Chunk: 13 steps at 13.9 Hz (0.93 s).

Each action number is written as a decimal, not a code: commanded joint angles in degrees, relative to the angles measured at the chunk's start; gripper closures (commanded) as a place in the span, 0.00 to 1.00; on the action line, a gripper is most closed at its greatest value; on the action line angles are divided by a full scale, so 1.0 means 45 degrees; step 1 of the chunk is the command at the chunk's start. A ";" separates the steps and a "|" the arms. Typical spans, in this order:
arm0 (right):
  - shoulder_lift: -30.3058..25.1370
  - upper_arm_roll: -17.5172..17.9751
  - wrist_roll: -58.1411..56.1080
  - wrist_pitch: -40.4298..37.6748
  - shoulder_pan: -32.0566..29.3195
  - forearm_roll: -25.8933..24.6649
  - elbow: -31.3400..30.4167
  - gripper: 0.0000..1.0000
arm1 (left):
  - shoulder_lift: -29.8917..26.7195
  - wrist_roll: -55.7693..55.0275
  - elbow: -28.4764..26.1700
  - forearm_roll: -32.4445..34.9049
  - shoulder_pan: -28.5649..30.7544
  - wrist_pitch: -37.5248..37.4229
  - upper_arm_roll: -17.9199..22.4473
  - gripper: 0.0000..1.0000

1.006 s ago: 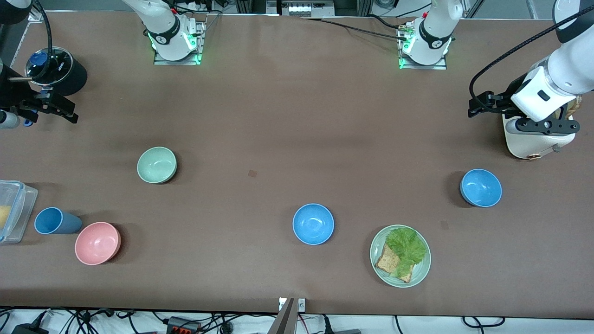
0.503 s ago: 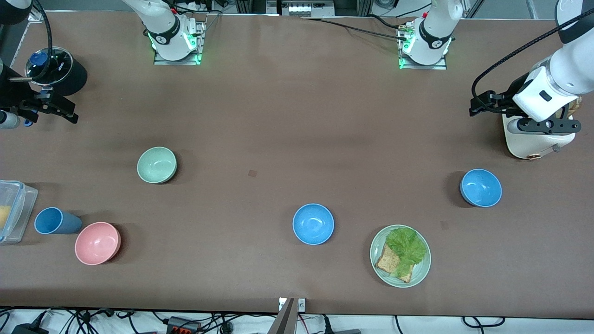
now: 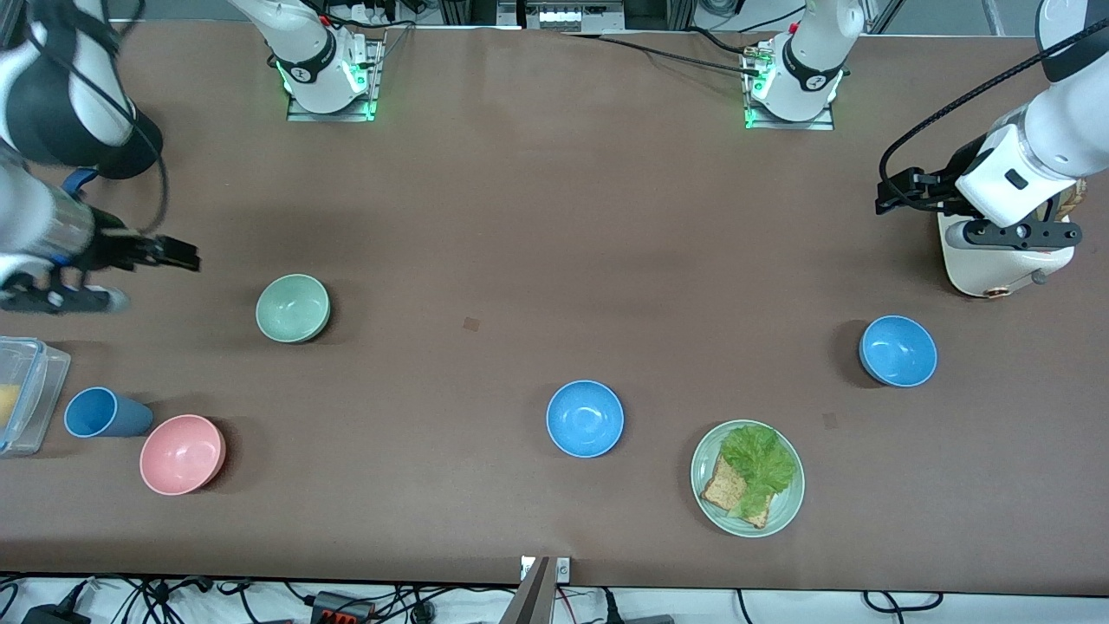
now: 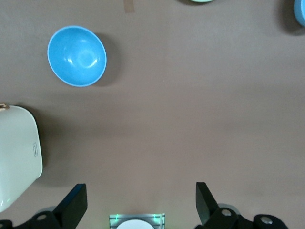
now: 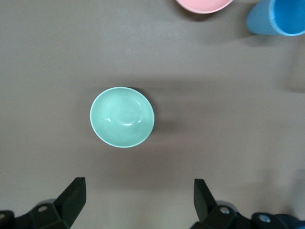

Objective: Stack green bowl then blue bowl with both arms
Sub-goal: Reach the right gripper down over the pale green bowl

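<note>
The pale green bowl (image 3: pixel 293 308) sits upright toward the right arm's end of the table; in the right wrist view it (image 5: pixel 122 117) lies ahead of the fingers. My right gripper (image 3: pixel 56 299) (image 5: pixel 138 200) is open and empty, up in the air beside the green bowl, toward the table's end. One blue bowl (image 3: pixel 585 419) sits near the middle; another blue bowl (image 3: pixel 898 350) sits toward the left arm's end and shows in the left wrist view (image 4: pixel 76 56). My left gripper (image 3: pixel 1014 236) (image 4: pixel 140 205) is open and empty, over the table by a cream appliance.
A pink bowl (image 3: pixel 182 453), a darker blue cup (image 3: pixel 100 412) and a clear plastic box (image 3: pixel 22 390) stand near the right arm's end. A green plate (image 3: pixel 784 507) with lettuce and bread sits beside the middle blue bowl. The cream appliance (image 3: pixel 988 264) stands at the left arm's end.
My right arm has swung in from the table's end toward the green bowl. My left arm has barely moved. No bowl has moved.
</note>
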 commanded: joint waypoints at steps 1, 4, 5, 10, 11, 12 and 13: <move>0.0902 0.0008 0.0063 -0.0142 0.0527 0.0001 0.0522 0.00 | -0.0016 -0.0182 -0.0075 0.0208 0.0083 -0.0211 -0.0013 0.00; 0.2170 0.0008 0.0160 0.0479 0.0974 -0.0268 0.0541 0.00 | 0.0082 -0.0143 -0.0230 0.0208 0.0435 -0.0211 -0.0012 0.00; 0.2464 -0.0070 0.0257 0.0619 0.0899 -0.0251 0.0503 0.00 | 0.0063 -0.0143 -0.0289 0.0208 0.0454 -0.0133 -0.0012 0.00; 0.4008 -0.0070 0.0219 0.0756 -0.0175 0.0274 0.0502 0.00 | 0.1367 0.0052 -0.0681 0.0247 0.1663 0.1407 -0.0012 0.00; 0.4300 -0.0070 0.0181 0.0892 -0.0272 0.0644 0.0502 0.00 | 0.1487 0.0071 -0.0758 0.0247 0.1839 0.1894 0.0007 0.00; 0.4535 -0.0070 0.0161 0.0971 -0.0370 0.0841 0.0502 0.00 | 0.1585 0.0072 -0.0874 0.0286 0.1861 0.2324 0.0007 0.00; 0.4712 -0.0070 0.0161 0.1010 -0.0448 0.0882 0.0502 0.00 | 0.2031 0.0072 -0.0895 0.0538 0.1880 0.2676 0.0026 0.00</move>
